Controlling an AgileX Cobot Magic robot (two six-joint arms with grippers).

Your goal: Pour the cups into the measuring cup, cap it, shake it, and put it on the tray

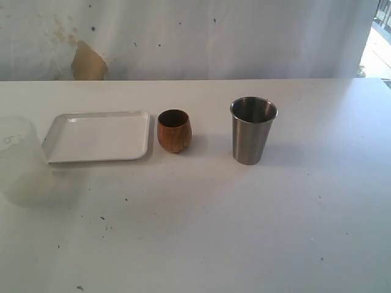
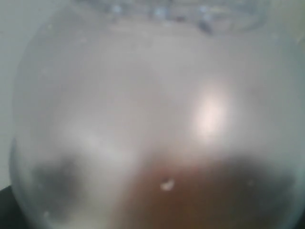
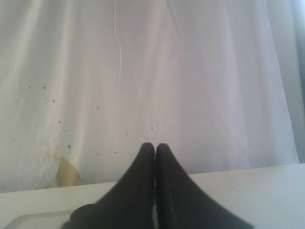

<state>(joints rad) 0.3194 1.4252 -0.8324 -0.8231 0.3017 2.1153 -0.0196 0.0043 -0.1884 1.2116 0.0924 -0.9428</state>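
The white tray (image 1: 67,152) lies at the left of the table. The brown wooden cup (image 1: 174,130) stands just right of it, and the steel tumbler (image 1: 253,130) stands upright further right. A translucent plastic vessel (image 1: 18,160) with faint marks near its rim shows at the left edge; I cannot tell whether it is the measuring cup. The same blurred vessel (image 2: 152,109) fills the left wrist view and hides the left fingers. My right gripper (image 3: 155,148) is shut with nothing in it and points toward the back wall. The cap is out of view.
A white cloth wall (image 1: 201,36) with a tan stain (image 1: 88,61) backs the table. The white tabletop (image 1: 244,232) carries small dark specks. A tray corner (image 3: 28,220) shows low in the right wrist view.
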